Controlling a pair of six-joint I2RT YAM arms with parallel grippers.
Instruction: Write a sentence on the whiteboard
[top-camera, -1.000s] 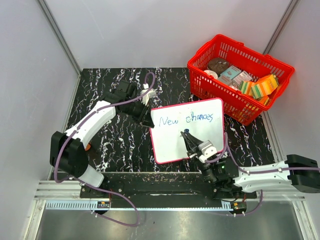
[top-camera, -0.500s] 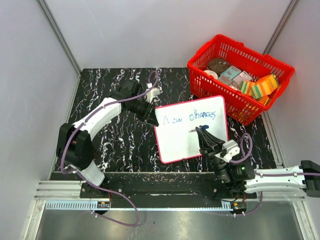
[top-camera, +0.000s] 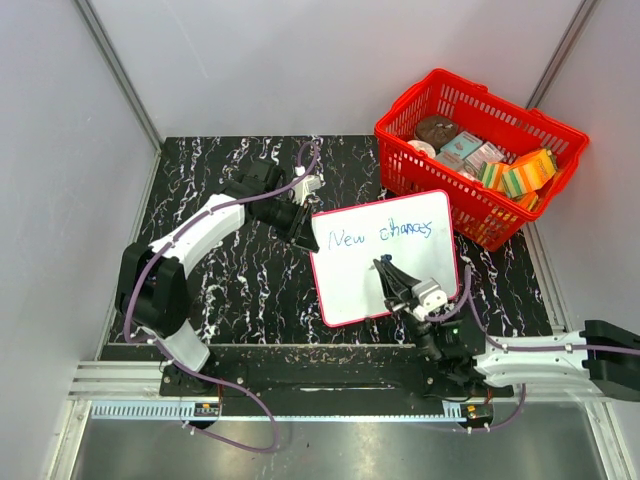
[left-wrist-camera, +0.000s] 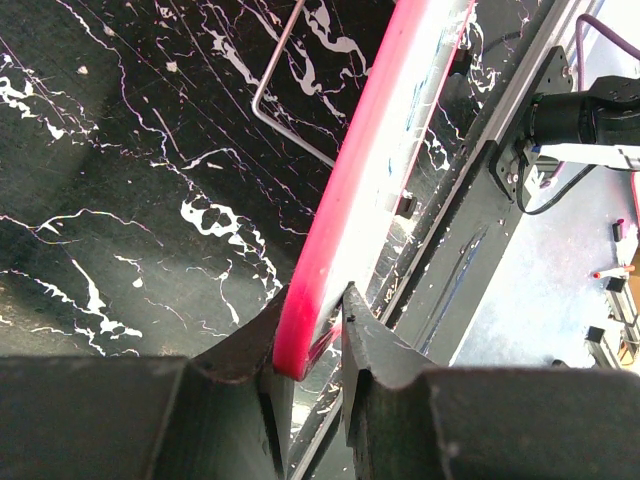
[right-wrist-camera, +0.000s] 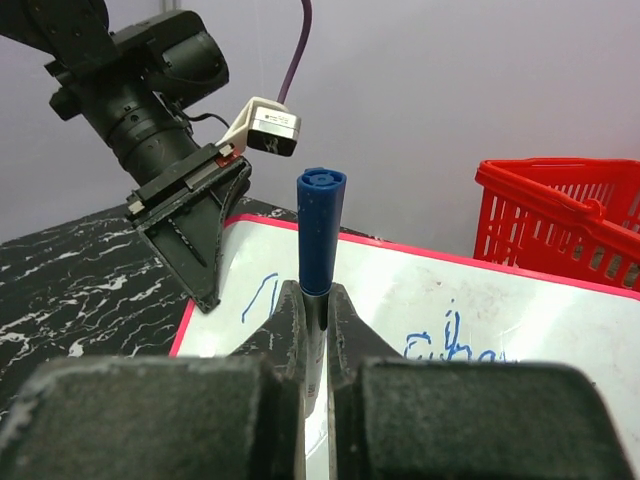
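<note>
The whiteboard (top-camera: 355, 285), white with a red rim, lies tilted on the black marble table. The sentence (top-camera: 380, 236) on it reads "New chances" in blue along the upper part. My left gripper (top-camera: 303, 232) is shut on the board's upper left corner; the left wrist view shows the red rim (left-wrist-camera: 350, 190) pinched between the fingers (left-wrist-camera: 250, 345). My right gripper (top-camera: 390, 278) is shut on a blue marker (right-wrist-camera: 320, 225), held over the board's middle just under the writing. The marker's tip is hidden, so contact with the board cannot be judged.
A red basket (top-camera: 455, 210) holding several small boxes and packets stands at the back right, its near corner touching the board's upper right edge. Grey walls close in the table. A metal rail (top-camera: 300, 355) runs along the near edge by the arm bases.
The board and left gripper shifted slightly right. The right gripper with the marker swung right, then came back left to under the gap between the two words.
</note>
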